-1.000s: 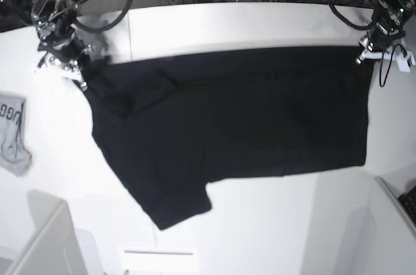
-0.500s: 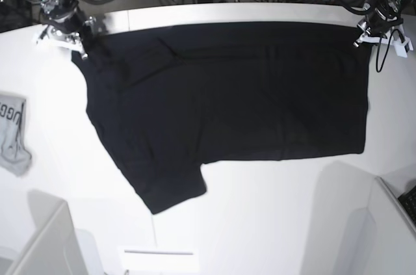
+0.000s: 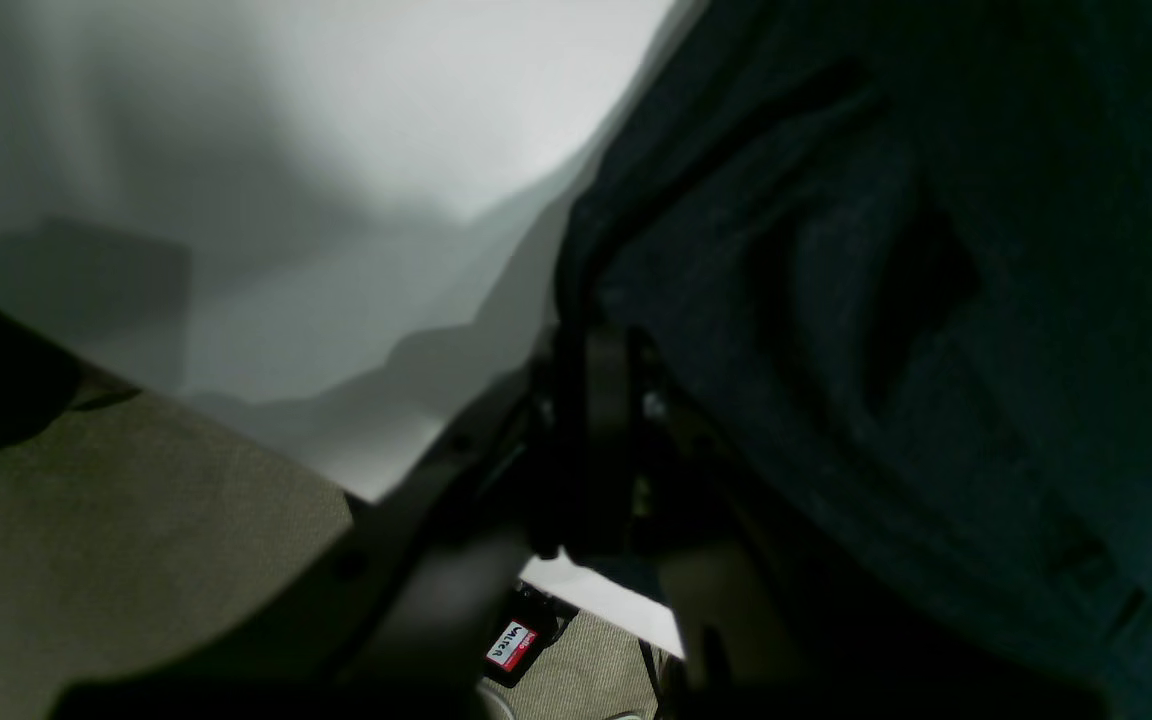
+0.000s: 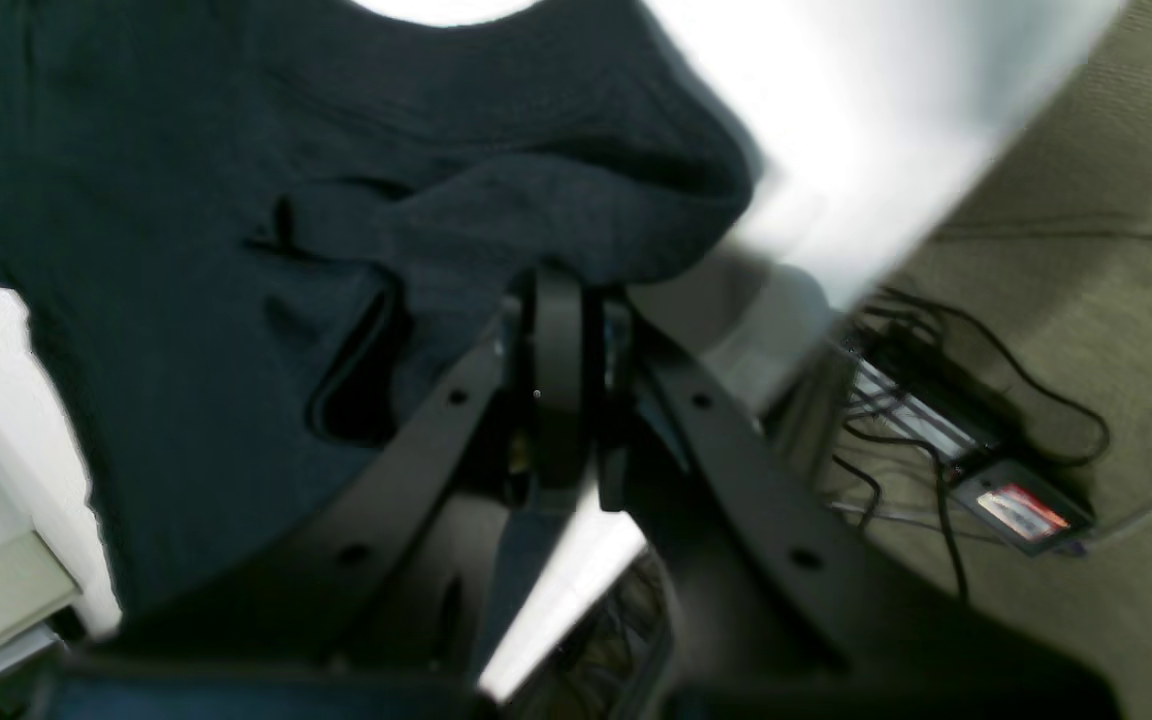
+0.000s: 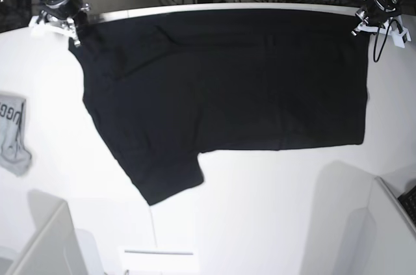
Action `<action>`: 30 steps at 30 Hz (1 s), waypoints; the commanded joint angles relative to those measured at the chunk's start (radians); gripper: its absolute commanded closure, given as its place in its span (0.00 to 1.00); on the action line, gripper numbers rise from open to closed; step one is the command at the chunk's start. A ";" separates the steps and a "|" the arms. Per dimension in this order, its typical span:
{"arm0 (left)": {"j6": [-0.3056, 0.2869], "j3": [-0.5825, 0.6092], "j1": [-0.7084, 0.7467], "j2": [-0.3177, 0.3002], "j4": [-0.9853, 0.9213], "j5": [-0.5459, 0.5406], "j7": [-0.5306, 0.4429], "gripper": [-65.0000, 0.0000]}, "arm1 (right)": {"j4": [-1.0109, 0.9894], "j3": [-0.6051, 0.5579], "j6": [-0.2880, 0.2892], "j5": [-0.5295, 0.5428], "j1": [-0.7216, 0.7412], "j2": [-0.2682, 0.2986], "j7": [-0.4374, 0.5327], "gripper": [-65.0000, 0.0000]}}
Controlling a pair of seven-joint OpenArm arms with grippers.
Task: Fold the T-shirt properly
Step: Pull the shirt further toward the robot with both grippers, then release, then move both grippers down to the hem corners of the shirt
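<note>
Right gripper (image 4: 561,300): the jaws are pinched together on a bunched corner of the black T-shirt (image 5: 221,86), at the far edge of the bench (image 5: 260,223). Left gripper (image 3: 591,330): the jaws appear clamped on the opposite far corner of the cloth, though the wrist view is dark and blurred there.

The T-shirt lies folded in half lengthwise and plain side up across the bench, its far edge stretched between the two grippers along the far rim. One sleeve (image 5: 166,181) juts toward the near side.

Judged step: tensioning and laying down the garment already folded in half lengthwise. To do it well, keep both corners level, hold equal tension so the far fold stays straight, and lower the cloth without dragging wrinkles into the body. Keep the fold on the bench; it sits right at the rim.

Surroundings: a small grey garment (image 5: 13,135) lies well apart from the T-shirt, clear of the fold area. Cables and a power strip (image 4: 946,425) lie on the floor beyond the rim; cloth slipping over could snag there.
</note>
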 commanded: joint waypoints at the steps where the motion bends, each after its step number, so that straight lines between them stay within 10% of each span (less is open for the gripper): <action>1: 0.004 -0.013 0.007 -0.017 0.020 0.006 -0.026 1.00 | 0.022 0.004 0.005 0.003 -0.005 0.008 0.020 1.00; 14: 0.004 -0.014 0.030 -0.017 0.020 0.006 -0.026 1.00 | 0.022 0.008 0.005 0.003 -0.019 0.009 0.019 1.00; 22: 0.004 -0.037 0.032 -0.041 0.023 0.003 -0.026 0.33 | 0.071 0.011 0.002 0.004 -0.053 0.006 0.026 0.58; 30: 0.004 -0.174 -0.007 -0.084 0.106 0.001 -0.027 0.28 | 0.115 0.070 0.006 -0.005 -0.010 0.044 0.040 0.58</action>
